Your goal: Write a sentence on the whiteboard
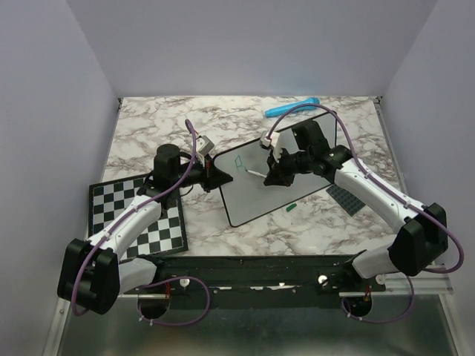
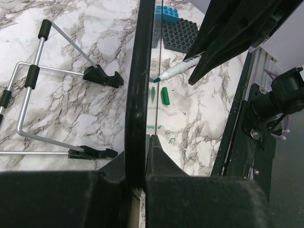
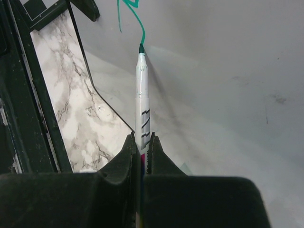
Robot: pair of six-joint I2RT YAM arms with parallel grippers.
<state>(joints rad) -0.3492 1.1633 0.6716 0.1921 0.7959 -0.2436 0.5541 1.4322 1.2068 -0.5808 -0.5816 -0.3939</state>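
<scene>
The whiteboard (image 1: pixel 260 202) is held up, tilted, above the middle of the marble table. My left gripper (image 1: pixel 211 172) is shut on its black rim (image 2: pixel 137 71) at the left edge, seen edge-on in the left wrist view between the jaws (image 2: pixel 142 142). My right gripper (image 1: pixel 269 178) is shut on a white marker (image 3: pixel 142 104), whose green tip (image 3: pixel 141 48) touches the board surface (image 3: pixel 228 71). Of the sentence, only a short green scribble (image 1: pixel 237 159) shows near the board's upper left, and the line (image 3: pixel 132 16) ends at the tip.
A green marker cap (image 1: pixel 292 208) lies on the marble table just beyond the board's near edge. A checkerboard (image 1: pixel 137 215) sits at the left, a wire stand (image 2: pixel 33 95) beside the board, a dark studded plate (image 1: pixel 345 196) at the right, and a blue object (image 1: pixel 292 107) at the back.
</scene>
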